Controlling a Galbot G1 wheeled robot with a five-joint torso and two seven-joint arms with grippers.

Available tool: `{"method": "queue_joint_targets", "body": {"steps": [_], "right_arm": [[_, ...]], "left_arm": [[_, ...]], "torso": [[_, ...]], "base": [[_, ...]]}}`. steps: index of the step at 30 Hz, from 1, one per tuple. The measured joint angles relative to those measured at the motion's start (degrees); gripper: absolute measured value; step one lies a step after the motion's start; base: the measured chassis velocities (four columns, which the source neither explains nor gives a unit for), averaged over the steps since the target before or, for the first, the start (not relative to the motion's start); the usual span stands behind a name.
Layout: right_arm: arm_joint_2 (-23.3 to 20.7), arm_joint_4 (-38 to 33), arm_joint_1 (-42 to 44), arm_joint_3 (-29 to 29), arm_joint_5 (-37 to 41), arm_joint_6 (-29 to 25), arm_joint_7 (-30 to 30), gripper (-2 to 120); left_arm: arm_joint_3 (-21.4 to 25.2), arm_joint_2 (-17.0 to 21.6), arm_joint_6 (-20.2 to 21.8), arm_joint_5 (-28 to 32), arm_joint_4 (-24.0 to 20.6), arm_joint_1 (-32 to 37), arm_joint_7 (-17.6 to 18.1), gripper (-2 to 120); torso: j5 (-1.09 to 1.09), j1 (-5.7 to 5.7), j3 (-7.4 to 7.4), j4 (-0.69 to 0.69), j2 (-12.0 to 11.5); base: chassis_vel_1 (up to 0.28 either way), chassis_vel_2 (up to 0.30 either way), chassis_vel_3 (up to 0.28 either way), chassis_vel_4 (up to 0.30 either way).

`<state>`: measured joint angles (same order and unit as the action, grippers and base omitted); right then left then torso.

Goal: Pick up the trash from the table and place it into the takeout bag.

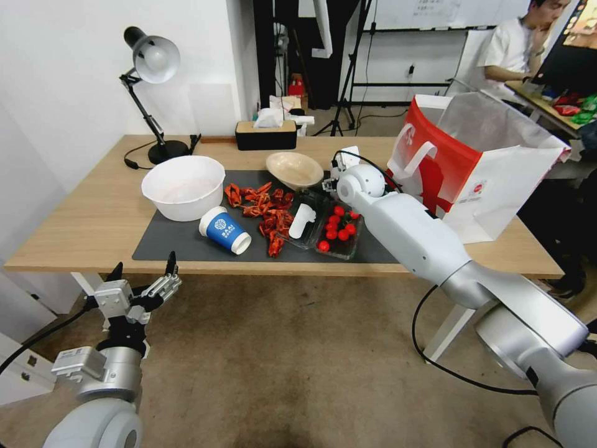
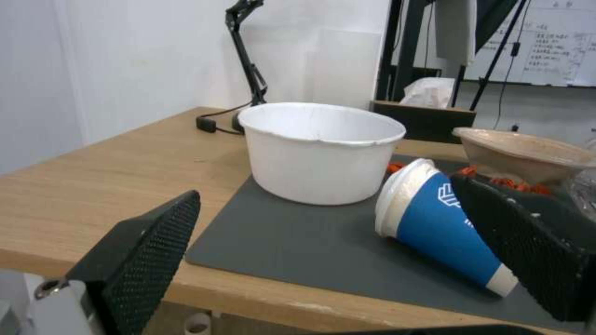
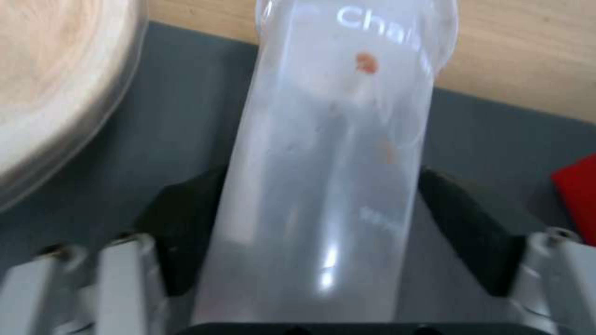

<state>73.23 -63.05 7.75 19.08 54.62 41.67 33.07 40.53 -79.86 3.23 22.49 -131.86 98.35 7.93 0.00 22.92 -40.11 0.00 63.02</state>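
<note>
A clear plastic cup [image 3: 335,163] lies between the pads of my right gripper [image 3: 320,209], which is closing on its sides over the dark mat [image 3: 186,116]. In the head view my right gripper [image 1: 333,175] reaches to the back of the mat beside the shallow beige bowl [image 1: 294,168]. The blue-and-white paper cup [image 1: 225,230] lies on its side near the front of the table [image 1: 93,218]. The red-and-white takeout bag [image 1: 479,168] stands open at the table's right end. My left gripper [image 1: 144,266] is held open in front of the table's front edge, facing the paper cup [image 2: 435,223].
A big white bowl [image 1: 183,186] stands on the mat's left. Red shell scraps [image 1: 264,208] and a clear tray of cherry tomatoes [image 1: 339,230] lie mid-mat. A desk lamp [image 1: 152,62] and a tissue box [image 1: 266,134] stand at the back.
</note>
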Motion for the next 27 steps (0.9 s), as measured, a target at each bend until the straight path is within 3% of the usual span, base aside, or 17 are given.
{"method": "queue_joint_targets", "body": {"steps": [6, 16, 20, 27], "right_arm": [[0.0, -0.3, 0.6, -0.7, 0.9, 0.0, 0.8, 51], [-0.4, -1.7, 1.4, -2.1, 3.3, -0.1, 2.3, 31], [-1.0, -3.1, 1.8, -2.5, 3.4, 0.0, 2.8, 28], [-5.7, -13.4, 3.2, -5.5, 3.5, -0.3, 4.5, 18]], "left_arm": [[0.1, 0.1, 0.0, 0.0, -0.2, 0.0, 0.3, 100], [-0.1, -0.1, 0.0, 0.0, -0.2, 0.0, 0.3, 100], [-0.1, -0.1, 0.0, -0.1, -0.2, -0.1, 0.3, 100], [-0.1, 0.0, 0.1, -0.1, -0.9, 0.1, 0.4, 100]], "torso": [[0.00, 0.00, 0.00, 0.00, 0.0], [0.00, 0.00, 0.00, 0.02, 0.0], [0.00, 0.00, -0.01, 0.00, 0.0], [0.00, 0.00, 0.00, 0.01, 0.0]], "base": [[0.000, 0.000, 0.000, 0.000], [0.000, 0.000, 0.000, 0.000], [0.000, 0.000, 0.000, 0.000], [0.000, 0.000, 0.000, 0.000]]}}
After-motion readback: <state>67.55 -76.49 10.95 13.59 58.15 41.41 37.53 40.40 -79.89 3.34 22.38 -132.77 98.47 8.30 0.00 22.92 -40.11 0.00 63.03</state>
